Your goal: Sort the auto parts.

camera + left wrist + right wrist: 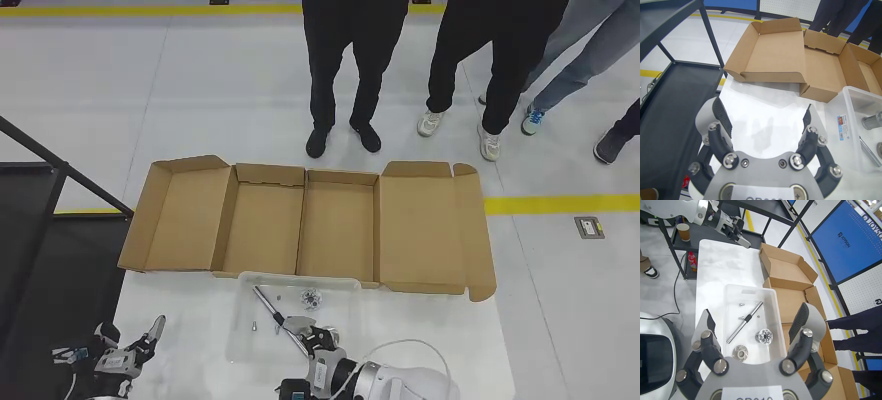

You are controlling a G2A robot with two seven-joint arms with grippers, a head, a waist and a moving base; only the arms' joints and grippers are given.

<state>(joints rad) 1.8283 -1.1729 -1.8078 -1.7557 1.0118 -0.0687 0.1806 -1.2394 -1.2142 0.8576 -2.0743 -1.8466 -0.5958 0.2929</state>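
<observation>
The translucent white plastic bin (751, 289) sits near-centre on the table, touching the near side of a row of open brown cardboard boxes (340, 225); in it lie a long polished steel rod with a black band (745, 322), a slotted silver metal hub (764, 336), a flanged silver disc (740, 353) and two small bolts (741, 304). The right gripper (756, 313) hangs above the bin, fingers spread and empty; the left gripper (762, 105), likewise spread, hangs over bare table at the near left. The parts look rigid, dense and slick; the rod seems best pinched across its banded middle for balance, the hub across its rim.
</observation>
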